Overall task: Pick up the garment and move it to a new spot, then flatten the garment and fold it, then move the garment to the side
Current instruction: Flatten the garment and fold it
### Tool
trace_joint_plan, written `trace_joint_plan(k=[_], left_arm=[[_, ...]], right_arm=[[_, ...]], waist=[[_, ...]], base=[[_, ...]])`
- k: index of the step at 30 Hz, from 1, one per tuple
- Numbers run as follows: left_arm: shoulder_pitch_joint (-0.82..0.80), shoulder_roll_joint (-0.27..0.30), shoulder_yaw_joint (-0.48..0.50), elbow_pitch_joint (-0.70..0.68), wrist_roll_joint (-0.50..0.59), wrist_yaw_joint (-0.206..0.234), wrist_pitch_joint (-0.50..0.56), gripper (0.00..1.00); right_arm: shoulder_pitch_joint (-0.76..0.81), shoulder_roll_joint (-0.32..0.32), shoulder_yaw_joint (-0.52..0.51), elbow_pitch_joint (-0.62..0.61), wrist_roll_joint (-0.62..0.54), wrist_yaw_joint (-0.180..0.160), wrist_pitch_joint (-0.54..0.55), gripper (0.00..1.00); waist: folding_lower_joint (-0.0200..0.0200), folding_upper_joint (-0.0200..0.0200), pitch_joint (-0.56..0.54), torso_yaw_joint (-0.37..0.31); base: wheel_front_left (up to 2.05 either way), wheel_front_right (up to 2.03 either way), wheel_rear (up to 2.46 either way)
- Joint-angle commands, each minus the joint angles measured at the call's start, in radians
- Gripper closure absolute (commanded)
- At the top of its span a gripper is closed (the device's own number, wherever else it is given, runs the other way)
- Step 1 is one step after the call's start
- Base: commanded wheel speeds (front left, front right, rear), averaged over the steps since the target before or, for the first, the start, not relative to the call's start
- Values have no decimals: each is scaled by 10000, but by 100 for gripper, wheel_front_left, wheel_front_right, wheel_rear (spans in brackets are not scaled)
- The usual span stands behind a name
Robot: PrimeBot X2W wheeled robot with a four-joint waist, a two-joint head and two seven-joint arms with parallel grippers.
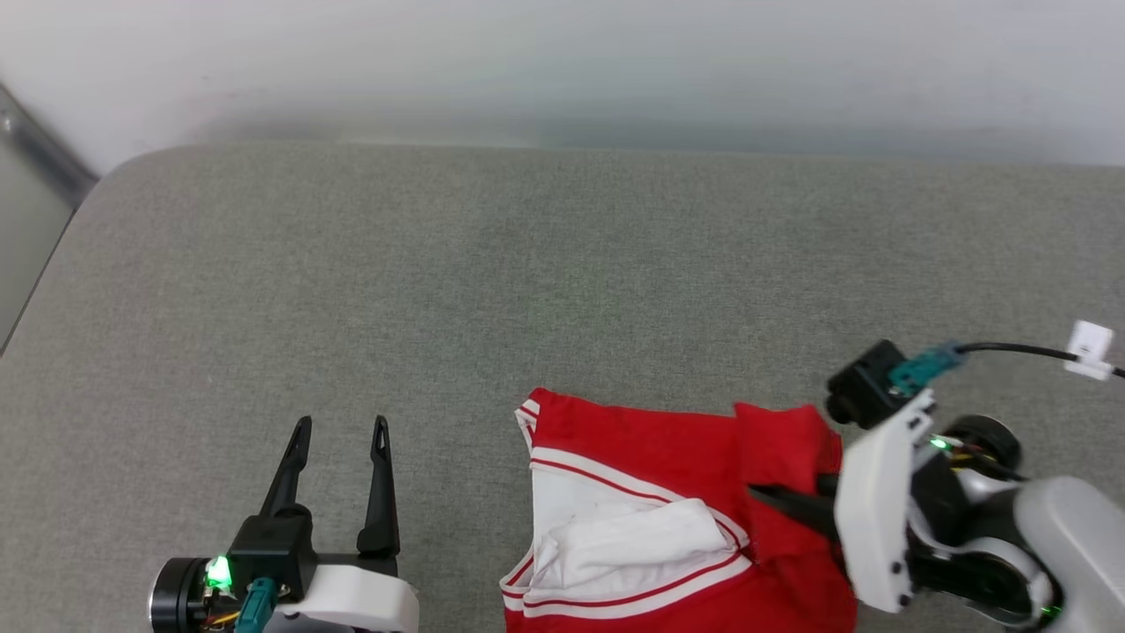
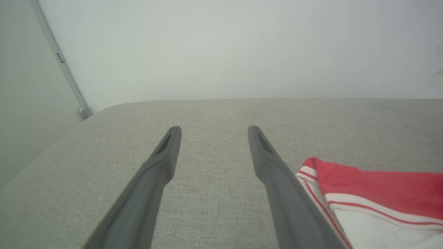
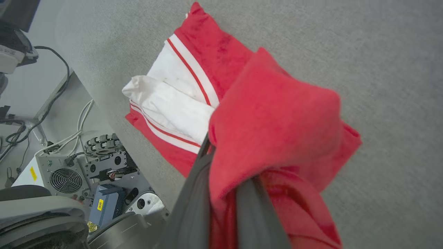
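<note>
Left gripper (image 1: pixel 343 424): the two dark fingers stand wide apart, and only the grey fabric surface (image 1: pixel 527 281) shows between them.
Right gripper (image 1: pixel 773 499): the fingers are pressed together on a fold of the garment (image 1: pixel 650 448). Red cloth is bunched over them, so in the right wrist view the tips are hidden.
Garment, from the left fingers: it lies on the grey surface to their right, apart from them. In the left wrist view its striped corner (image 2: pixel 311 173) shows just beside the right-hand finger.
Garment, from the right fingers: the red part is raised around the fingers. The white sleeve (image 3: pixel 173 107) with red-and-white trim lies flat beyond the tips.
Surface edge: left of the right fingers the surface ends. Below it stand a grey box with a fan (image 3: pixel 62 176) and cables.
Wall (image 2: pixel 221 52): pale, beyond the left fingertips.
</note>
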Motion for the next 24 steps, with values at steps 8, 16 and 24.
trace_joint_plan(k=[8, 16, 24], left_arm=[[-489, -66, 13, 46, -75, -95, -22, 0], [-865, -87, -77, 122, -98, -155, -22, 0], [-775, -98, 30, 251, -160, -64, -22, 0]], right_arm=[[-2203, 1271, 2102, 1485, -774, -4, -402, 100], [-2997, 1935, 3596, 3398, -1034, -4, -1004, 100], [-3155, 1814, 4565, 4143, -585, -4, -2198, 8]], waist=[[0, 0, 683, 246], [0, 0, 1100, 467], [0, 0, 970, 417]], base=[[0, 0, 0], [0, 0, 0], [0, 0, 0]])
